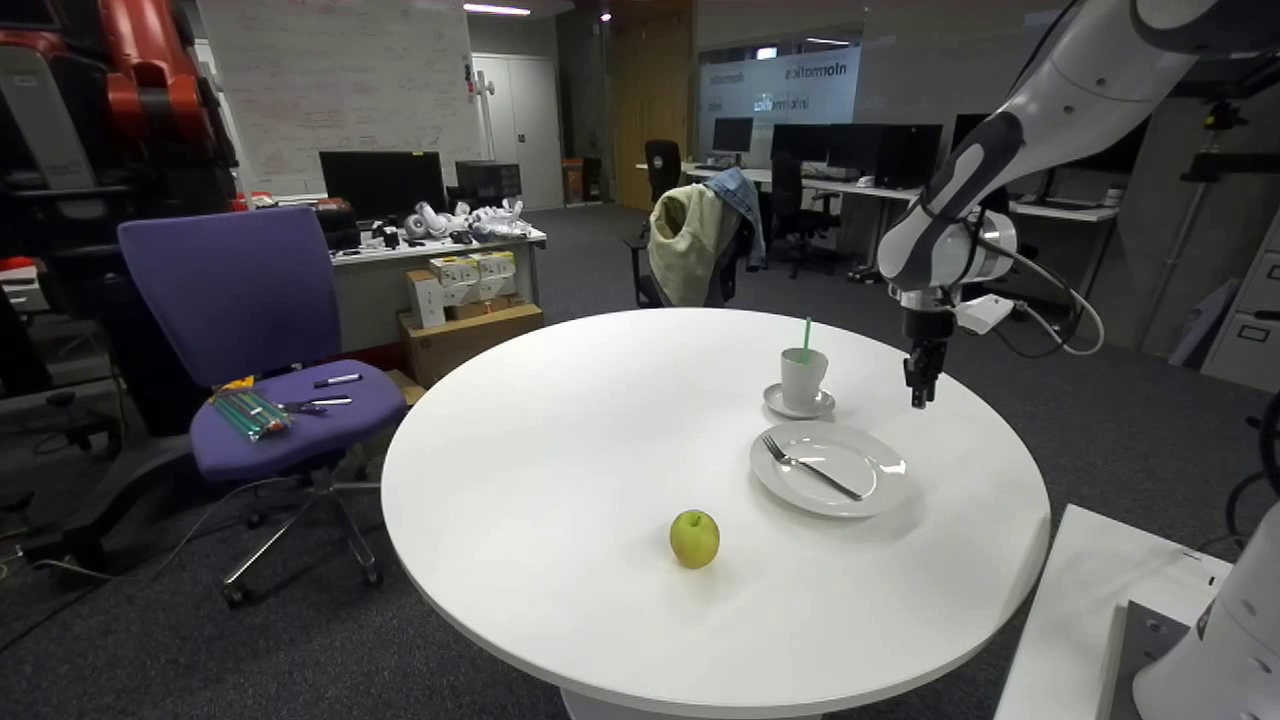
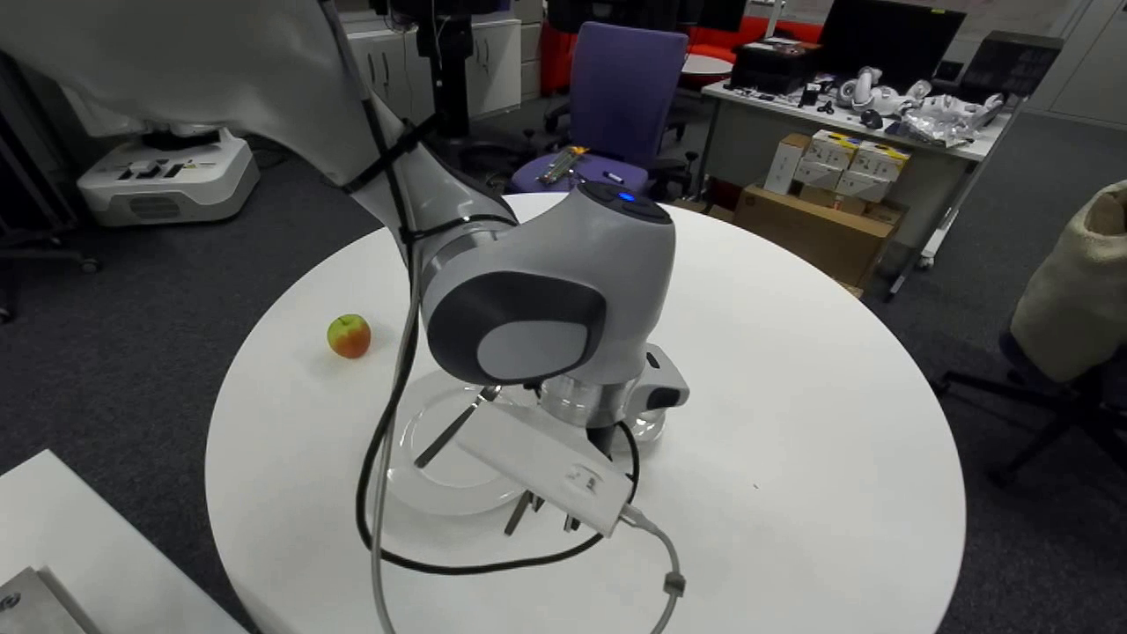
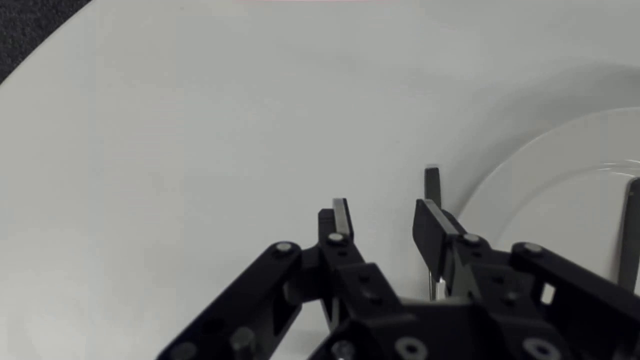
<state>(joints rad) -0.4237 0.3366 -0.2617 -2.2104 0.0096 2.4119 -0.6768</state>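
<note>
Beside the white plate (image 1: 850, 450), my black gripper (image 1: 918, 392) hangs over the round table. In the wrist view the gripper (image 3: 382, 202) stands part-way open, only table surface showing between its fingers. A slim dark-handled utensil (image 3: 432, 182) lies by the plate's rim (image 3: 540, 155), partly hidden behind the right-hand finger; its type cannot be made out. Its handle (image 2: 518, 513) also shows in an exterior view. A fork (image 1: 820, 475) rests across the plate. Behind the plate a white cup (image 1: 803, 378) with a green stick (image 1: 807, 340) stands on a saucer (image 1: 824, 404).
A yellow-green apple (image 1: 694, 539), reddish from another side (image 2: 349, 335), sits on the white table (image 1: 560, 450). The arm (image 2: 546, 282) and its cable cover much of the plate and cup in an exterior view. A purple chair (image 1: 230, 290) stands beyond the table edge.
</note>
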